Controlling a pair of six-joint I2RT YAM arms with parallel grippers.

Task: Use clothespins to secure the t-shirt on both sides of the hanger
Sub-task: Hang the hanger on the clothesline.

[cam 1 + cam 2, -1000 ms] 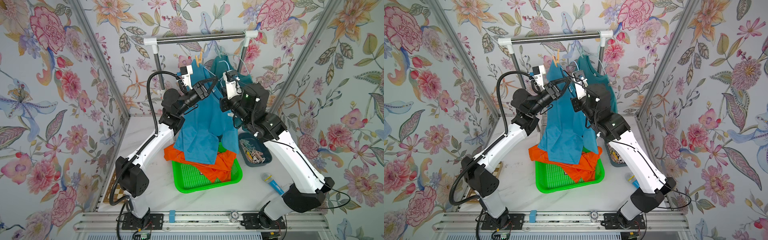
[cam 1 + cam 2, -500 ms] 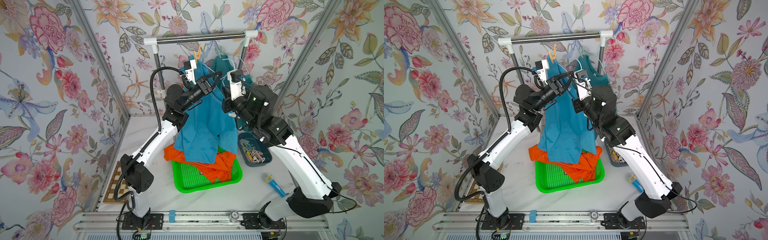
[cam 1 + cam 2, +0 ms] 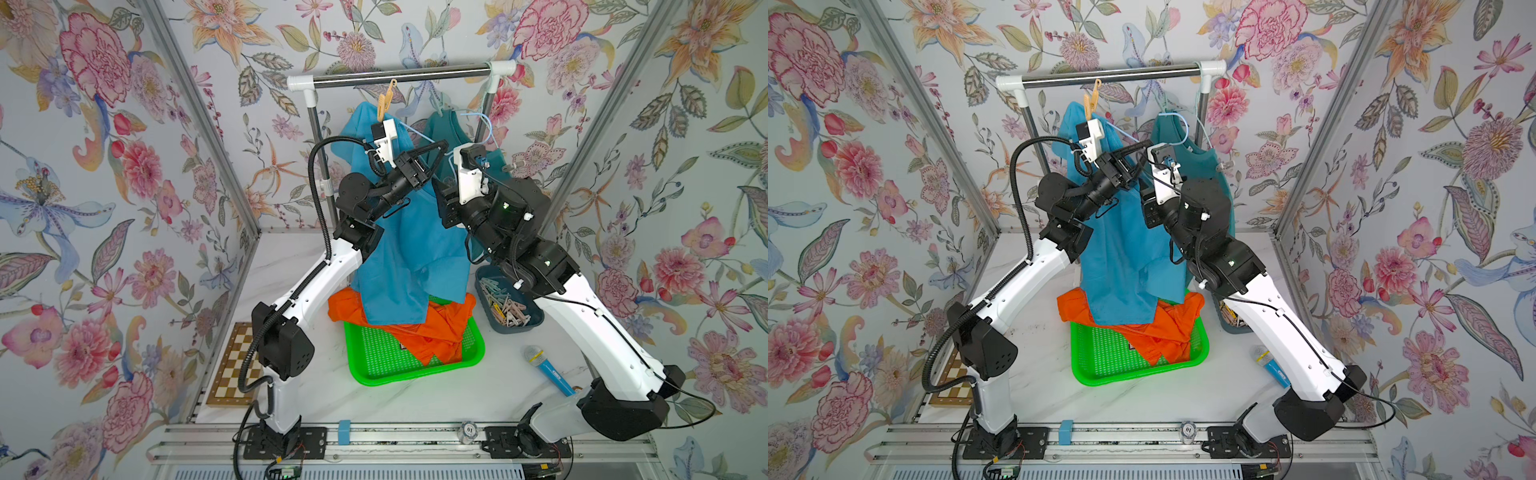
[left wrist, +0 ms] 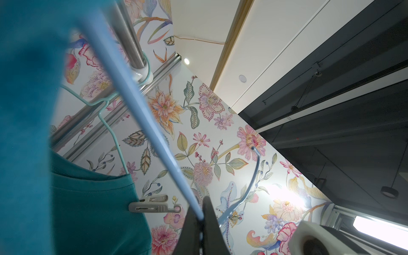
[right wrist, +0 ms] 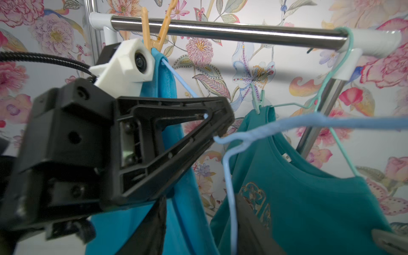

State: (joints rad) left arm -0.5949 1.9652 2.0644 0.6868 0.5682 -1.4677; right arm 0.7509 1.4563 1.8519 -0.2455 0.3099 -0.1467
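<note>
A blue t-shirt (image 3: pixel 407 249) hangs on a light blue wire hanger (image 5: pixel 229 176), its lower end draped over the basket. An orange clothespin (image 3: pixel 384 102) clips the shirt's high shoulder to the hanger. My left gripper (image 4: pixel 199 218) is shut on the hanger's bare wire near the neck, as the right wrist view also shows (image 5: pixel 227 123). My right gripper (image 5: pixel 198 220) stands open, with the hanger's lower shoulder wire and a fold of the shirt between its fingers. Spare clothespins (image 3: pixel 509 307) lie in a dark blue bin (image 3: pixel 536 322).
A teal t-shirt (image 3: pixel 449 129) on a green hanger hangs from the metal rail (image 3: pixel 399 77), pinned by a grey clothespin (image 4: pixel 152 206) and a green one (image 5: pixel 258 101). Below sit a green basket (image 3: pixel 415 365) with an orange garment (image 3: pixel 415 328), a blue microphone (image 3: pixel 548 370) and a chessboard (image 3: pixel 232 365).
My left gripper has closed on the hanger wire. My right gripper has opened and let go of the hanger. Both arms have stayed at about the same height.
</note>
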